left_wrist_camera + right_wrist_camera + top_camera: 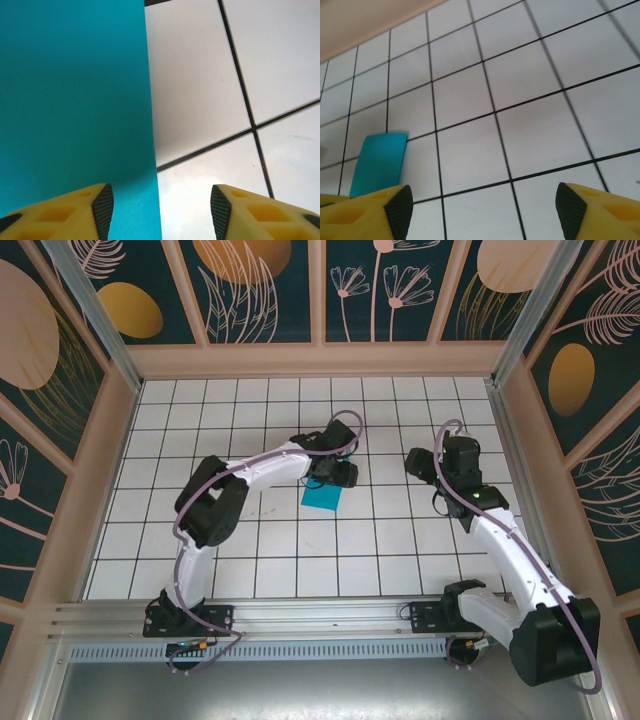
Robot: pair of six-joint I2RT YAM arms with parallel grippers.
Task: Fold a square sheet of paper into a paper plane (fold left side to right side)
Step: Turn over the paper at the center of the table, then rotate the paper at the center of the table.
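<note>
You have the thin cyan-teal sheet of paper [322, 498] lying flat on the white tiled desk [250, 550], near the middle of the grid, and from above it reads as a small rectangle rather than a full square. Your left gripper [336, 474] hangs over the right edge of that sheet, partly covering it. In the left wrist view the sheet [70, 100] takes up the left half, and its straight right edge runs down between the yellow, black-padded fingers [103, 209] of the left gripper [160, 210]. Those fingers stand apart with nothing between them: one pad sits over the paper, the other over bare tile to the right of the sheet. Whether either pad touches the surface you cannot tell. Your right gripper [420, 462] is to the right of the sheet, well apart from it. In the right wrist view the right gripper's [485, 205] fingers are spread wide over bare tiles, and the sheet [380, 162] shows as a narrow rectangle just above the left finger.
</note>
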